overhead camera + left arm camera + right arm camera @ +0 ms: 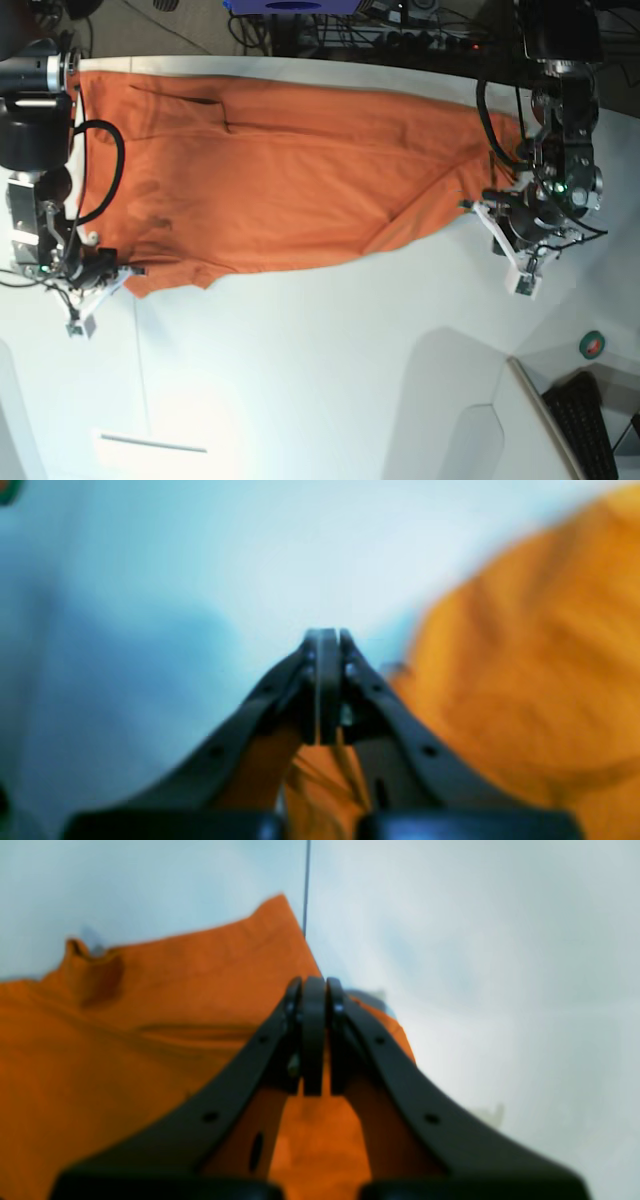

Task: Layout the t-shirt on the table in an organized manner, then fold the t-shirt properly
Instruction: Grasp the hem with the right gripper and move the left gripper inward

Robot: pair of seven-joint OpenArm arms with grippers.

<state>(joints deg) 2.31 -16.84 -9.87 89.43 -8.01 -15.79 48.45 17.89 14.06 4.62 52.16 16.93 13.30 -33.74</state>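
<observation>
While the t-shirt [280, 170] lies stretched across the table [320, 380], the left gripper [327, 635] is closing and the right gripper [314, 982] sits closed at its opposite ends, fabric beneath both.

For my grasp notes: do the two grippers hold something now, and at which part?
The right gripper is shut on an edge of the bright orange fabric t-shirt. The left gripper is closing beside the shirt; whether it pinches fabric cannot be told.

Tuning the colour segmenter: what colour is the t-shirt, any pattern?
Plain bright orange, no pattern: the t-shirt shows best in the base view.
</observation>
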